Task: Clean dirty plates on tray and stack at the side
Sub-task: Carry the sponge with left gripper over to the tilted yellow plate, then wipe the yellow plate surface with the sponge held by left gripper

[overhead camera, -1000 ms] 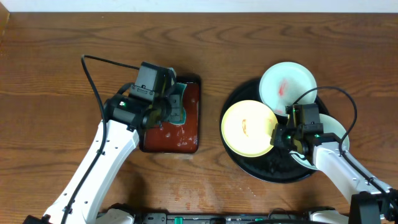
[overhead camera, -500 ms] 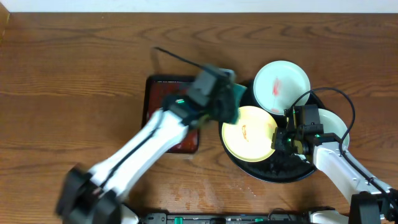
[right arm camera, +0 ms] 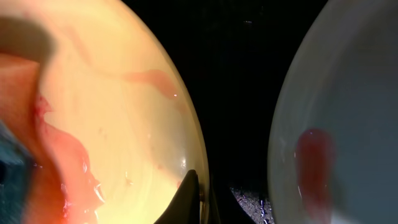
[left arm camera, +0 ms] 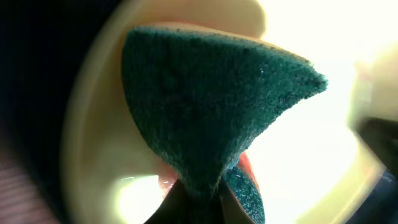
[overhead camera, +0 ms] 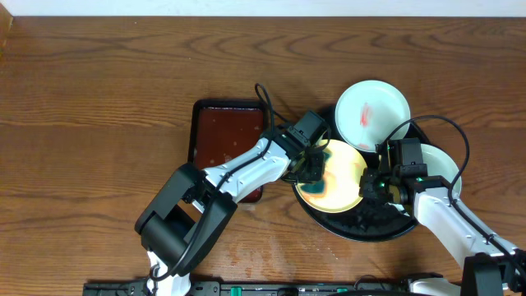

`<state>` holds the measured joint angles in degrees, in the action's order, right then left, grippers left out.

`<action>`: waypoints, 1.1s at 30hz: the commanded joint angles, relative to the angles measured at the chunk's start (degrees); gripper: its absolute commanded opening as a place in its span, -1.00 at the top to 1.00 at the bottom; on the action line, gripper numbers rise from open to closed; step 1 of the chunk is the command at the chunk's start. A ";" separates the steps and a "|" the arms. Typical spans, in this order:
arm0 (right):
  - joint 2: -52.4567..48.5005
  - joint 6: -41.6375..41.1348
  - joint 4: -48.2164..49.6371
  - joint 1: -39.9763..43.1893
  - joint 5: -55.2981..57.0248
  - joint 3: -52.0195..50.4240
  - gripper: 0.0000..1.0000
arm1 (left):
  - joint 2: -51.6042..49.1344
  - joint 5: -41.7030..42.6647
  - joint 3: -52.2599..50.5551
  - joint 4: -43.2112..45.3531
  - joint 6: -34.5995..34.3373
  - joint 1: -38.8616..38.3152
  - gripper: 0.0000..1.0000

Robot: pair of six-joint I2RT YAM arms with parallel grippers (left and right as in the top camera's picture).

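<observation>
I note: sponge (left arm camera: 205,106) dark green, speckled; pale yellow plate (overhead camera: 349,164) streaked red; white plate (overhead camera: 374,111) bearing one red smear; black tray (overhead camera: 362,228) glossy; rectangular tray (overhead camera: 222,136) red-brown; table (overhead camera: 82,99) brown, wood-grained.

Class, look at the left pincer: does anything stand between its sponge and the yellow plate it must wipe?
Nothing visible does. The left pincer holds the sponge right on the yellow plate, by its red smears.

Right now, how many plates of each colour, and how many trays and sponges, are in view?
white plates: 2
pale yellow plate: 1
black tray: 1
red-brown tray: 1
green sponge: 1
Total: 6
</observation>
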<state>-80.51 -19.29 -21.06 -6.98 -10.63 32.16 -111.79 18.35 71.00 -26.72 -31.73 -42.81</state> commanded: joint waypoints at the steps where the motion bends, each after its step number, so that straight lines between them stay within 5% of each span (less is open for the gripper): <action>1: -0.13 -0.39 0.31 -0.22 -1.60 0.09 0.89 | -0.59 -21.09 1.14 -6.64 1.46 0.52 0.85; 6: -0.13 -0.39 0.26 -0.24 -1.62 0.09 0.88 | -0.59 -25.81 2.75 -9.81 3.28 0.44 0.85; 19: -0.13 -0.39 0.28 -0.24 -1.62 0.09 0.90 | -9.75 8.96 2.82 13.92 -0.55 -1.36 0.85; 33: -0.13 -0.42 0.26 -0.24 -1.62 0.09 0.92 | -9.94 15.08 5.09 15.89 0.44 -2.56 0.85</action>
<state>-80.51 -20.38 -20.47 -6.98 -12.19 32.18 -119.70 29.50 75.57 -10.48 -31.33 -43.88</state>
